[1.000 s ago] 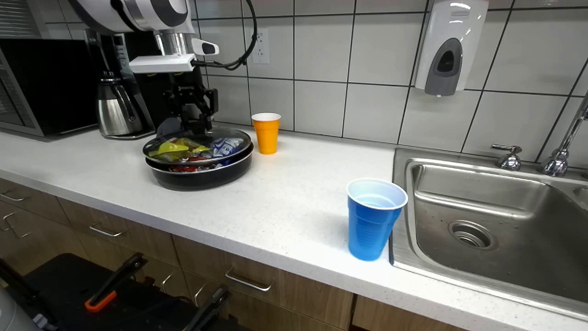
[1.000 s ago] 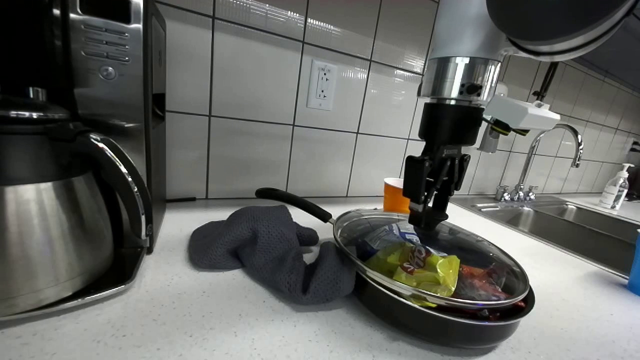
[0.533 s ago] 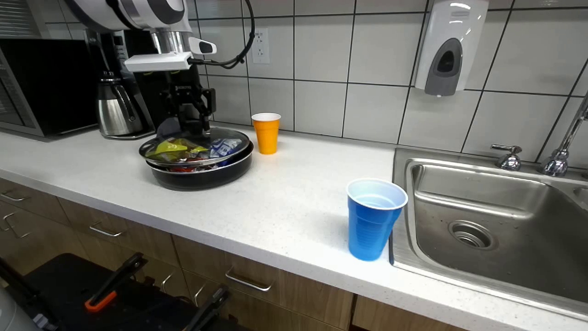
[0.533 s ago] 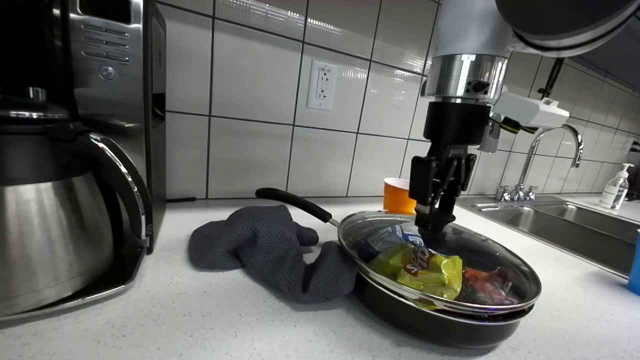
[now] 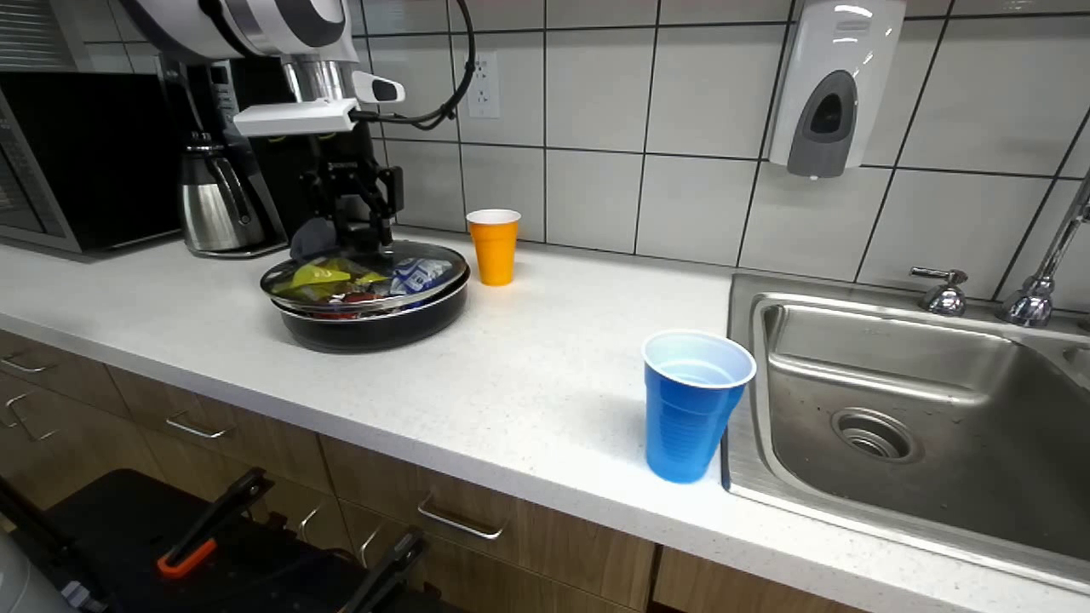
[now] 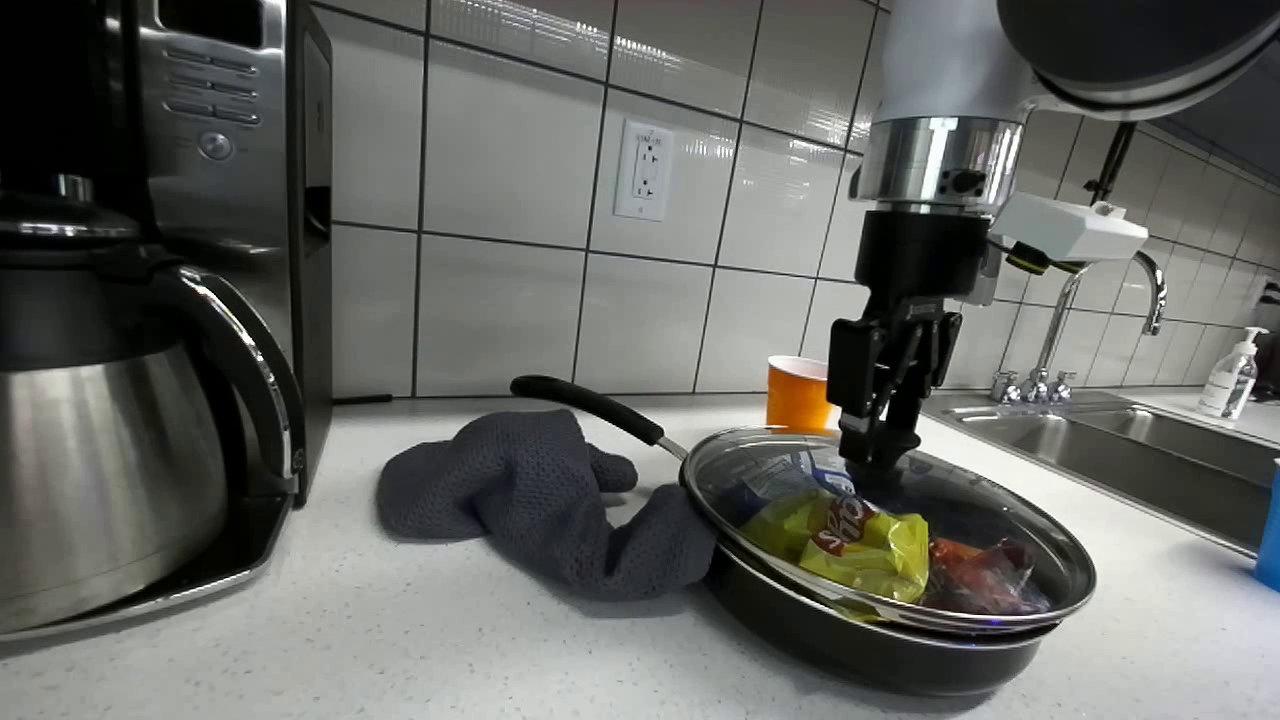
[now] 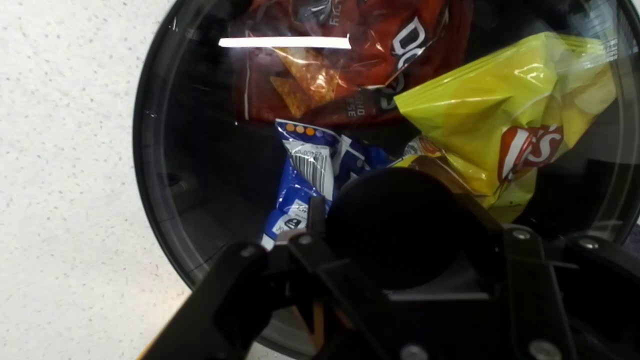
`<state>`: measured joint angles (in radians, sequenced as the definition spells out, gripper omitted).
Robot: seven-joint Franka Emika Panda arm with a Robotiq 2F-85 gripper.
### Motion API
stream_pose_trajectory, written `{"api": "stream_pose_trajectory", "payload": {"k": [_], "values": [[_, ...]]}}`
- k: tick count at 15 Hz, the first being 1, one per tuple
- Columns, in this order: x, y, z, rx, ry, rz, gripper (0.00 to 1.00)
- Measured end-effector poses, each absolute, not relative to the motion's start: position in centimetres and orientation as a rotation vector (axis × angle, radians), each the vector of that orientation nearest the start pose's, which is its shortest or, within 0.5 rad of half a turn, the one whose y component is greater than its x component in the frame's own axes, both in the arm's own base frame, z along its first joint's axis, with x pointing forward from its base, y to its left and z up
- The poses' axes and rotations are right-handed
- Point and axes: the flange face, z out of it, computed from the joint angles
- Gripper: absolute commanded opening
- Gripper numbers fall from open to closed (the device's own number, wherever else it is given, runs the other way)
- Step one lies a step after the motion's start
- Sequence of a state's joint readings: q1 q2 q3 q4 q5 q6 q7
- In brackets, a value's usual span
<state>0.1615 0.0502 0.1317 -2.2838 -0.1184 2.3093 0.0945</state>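
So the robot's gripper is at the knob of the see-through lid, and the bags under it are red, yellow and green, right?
One colour is wrong: not green, but blue. The wrist view shows a blue bag with the red bag and yellow bag under the see-through lid. The gripper is at its knob, as you said.

From here, the claw (image 6: 880, 435) grips the glass lid (image 6: 970, 510) over the pan (image 6: 880, 652). A gray towel (image 6: 550, 505) slumps alongside.
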Motion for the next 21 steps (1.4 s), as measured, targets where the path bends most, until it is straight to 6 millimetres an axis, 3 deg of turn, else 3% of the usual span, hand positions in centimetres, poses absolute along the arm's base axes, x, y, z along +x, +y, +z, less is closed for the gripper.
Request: {"api": "stream_pose_trajectory", "payload": {"k": [15, 17, 21], "values": [[49.85, 14.64, 32.85, -3.203, -0.377, -0.030, 0.39], [49.81, 14.63, 32.77, -3.204, -0.377, -0.028, 0.90], [49.87, 14.57, 33.23, -3.204, -0.374, -0.044, 1.00]]}}
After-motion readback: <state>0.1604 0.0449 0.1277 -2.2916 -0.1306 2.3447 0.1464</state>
